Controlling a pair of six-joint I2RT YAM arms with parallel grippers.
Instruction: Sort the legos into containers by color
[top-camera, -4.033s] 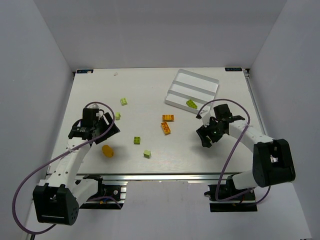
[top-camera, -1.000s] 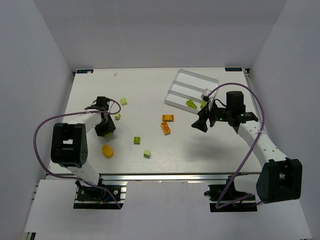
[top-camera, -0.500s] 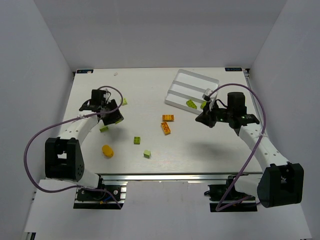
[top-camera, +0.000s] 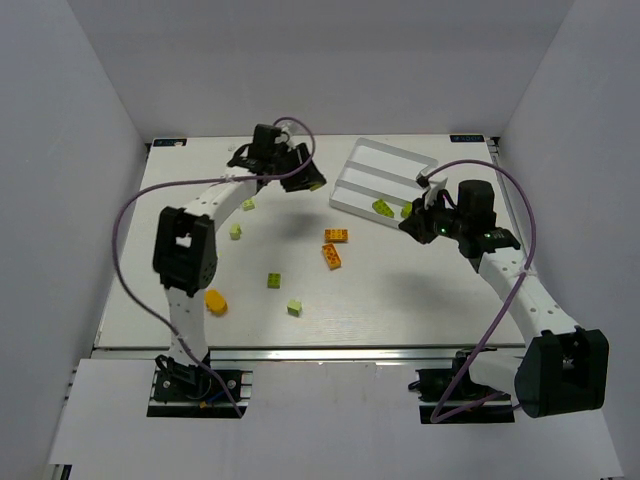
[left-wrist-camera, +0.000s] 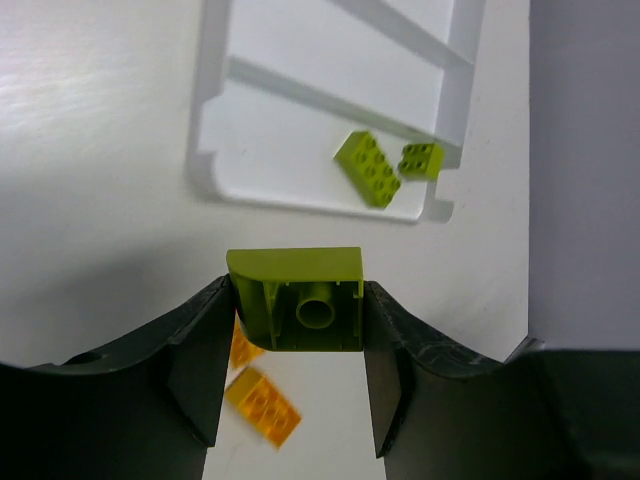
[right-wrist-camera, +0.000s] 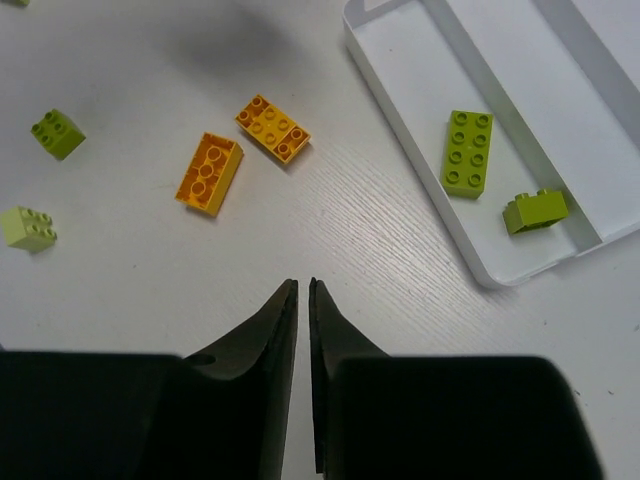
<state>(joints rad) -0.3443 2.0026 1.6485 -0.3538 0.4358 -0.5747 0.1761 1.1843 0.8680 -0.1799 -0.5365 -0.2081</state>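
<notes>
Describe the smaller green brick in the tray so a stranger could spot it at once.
Find the white tray at the far right of the table. Its outermost compartment, the one facing the loose orange bricks, holds two lime-green bricks. The one you want is the short brick near the compartment's end corner, beside the long eight-stud brick.

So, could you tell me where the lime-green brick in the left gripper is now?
Left wrist view: the lime-green plastic brick sits clamped in the left gripper, above the table, just short of the white tray.
</notes>
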